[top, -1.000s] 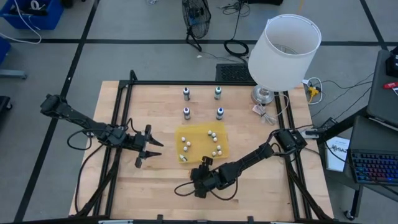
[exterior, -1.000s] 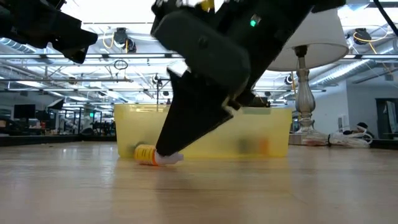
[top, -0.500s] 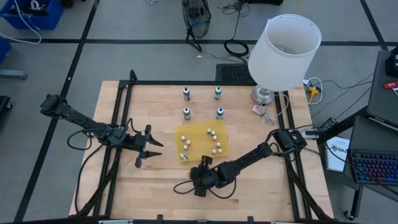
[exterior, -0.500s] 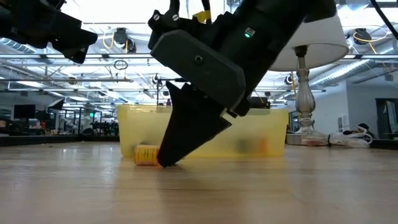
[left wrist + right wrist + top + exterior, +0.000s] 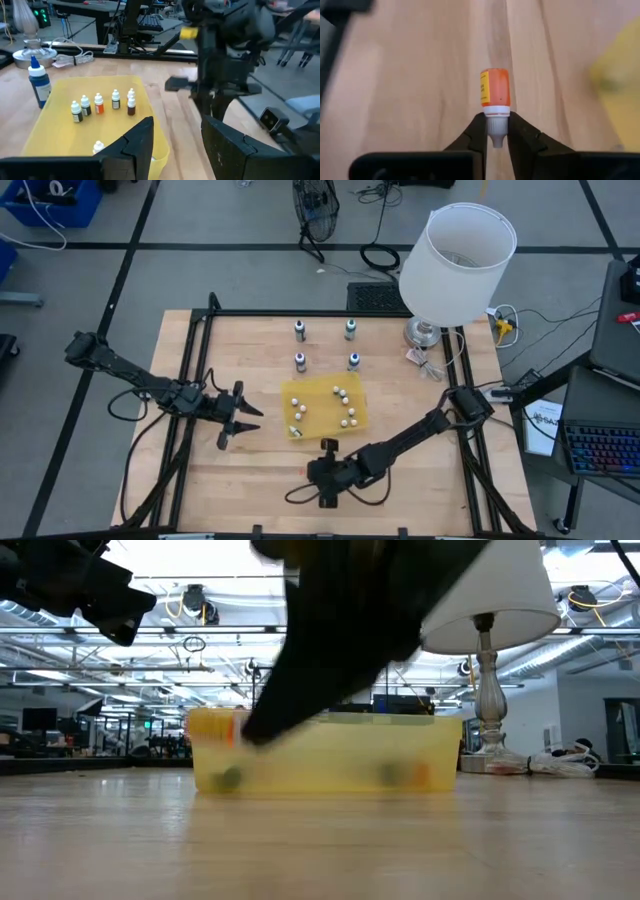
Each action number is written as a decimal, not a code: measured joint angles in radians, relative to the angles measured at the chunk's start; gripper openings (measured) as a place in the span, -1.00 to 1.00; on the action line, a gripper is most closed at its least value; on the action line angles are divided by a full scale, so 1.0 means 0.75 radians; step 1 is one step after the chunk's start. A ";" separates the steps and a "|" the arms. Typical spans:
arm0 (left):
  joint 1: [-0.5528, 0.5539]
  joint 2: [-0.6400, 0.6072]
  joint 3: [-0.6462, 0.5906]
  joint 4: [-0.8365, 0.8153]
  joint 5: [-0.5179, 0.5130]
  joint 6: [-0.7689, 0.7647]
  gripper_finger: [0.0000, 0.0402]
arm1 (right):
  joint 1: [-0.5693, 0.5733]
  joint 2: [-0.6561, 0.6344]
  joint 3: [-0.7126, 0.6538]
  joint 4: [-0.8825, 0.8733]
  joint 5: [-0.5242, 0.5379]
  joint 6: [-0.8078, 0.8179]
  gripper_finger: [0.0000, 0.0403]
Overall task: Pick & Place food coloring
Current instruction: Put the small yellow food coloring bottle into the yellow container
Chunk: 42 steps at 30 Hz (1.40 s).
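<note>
The right tool (image 5: 496, 137) is pinching a small orange bottle (image 5: 494, 87) by its white cap, the orange body sticking out past the fingertips, lifted above the wooden counter (image 5: 420, 480). Seen from above, this tool (image 5: 327, 448) sits just off the near edge of the yellow tray (image 5: 300, 392), on the side away from the lamp (image 5: 456, 255). Inside the tray stand several more little dropper bottles (image 5: 98, 104) with white caps. Four larger bottles (image 5: 325, 345) stand upright in a square beyond the tray, between it and the counter's far edge. The left tool (image 5: 240, 423) hovers beside the tray, its fingers spread partway and holding nothing.
</note>
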<state>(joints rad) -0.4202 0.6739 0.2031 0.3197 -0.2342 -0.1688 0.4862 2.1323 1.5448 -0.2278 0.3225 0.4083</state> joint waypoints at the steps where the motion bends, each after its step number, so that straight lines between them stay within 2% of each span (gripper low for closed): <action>1: 0.000 0.000 0.000 0.001 0.000 -0.019 -0.18 | 0.005 -0.023 0.000 0.002 0.006 -0.020 -0.81; 6: 0.001 0.016 0.001 0.008 -0.005 -0.037 -0.22 | 0.026 -0.124 0.001 0.000 0.105 -0.178 -0.81; 10: 0.001 0.117 0.001 0.114 -0.044 0.027 -0.22 | 0.022 -0.179 0.002 -0.056 0.201 -0.288 -0.81; 18: 0.033 0.495 0.005 0.523 -0.080 0.090 -0.22 | -0.043 -0.204 0.002 -0.176 0.239 -0.433 -0.81; 21: 0.043 0.658 0.077 0.586 -0.077 0.173 -0.22 | -0.073 -0.204 0.002 -0.186 0.244 -0.489 -0.81; 25: 0.045 0.826 0.224 0.544 -0.107 0.303 -0.22 | -0.110 -0.204 0.002 -0.198 0.340 -0.564 -0.81; 28: 0.045 0.905 0.331 0.416 -0.227 0.387 -0.22 | -0.133 -0.204 0.002 -0.203 0.383 -0.601 -0.81; 31: 0.045 0.927 0.396 0.267 -0.344 0.381 -0.22 | -0.151 -0.206 0.002 -0.220 0.399 -0.621 -0.81; 42: 0.002 0.922 0.408 0.186 -0.337 0.301 -0.22 | -0.191 -0.222 0.002 -0.199 0.406 -0.701 -0.81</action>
<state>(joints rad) -0.4186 1.3655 0.5091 0.4591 -0.4868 0.0573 0.3428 1.9659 1.5463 -0.3769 0.6272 -0.1177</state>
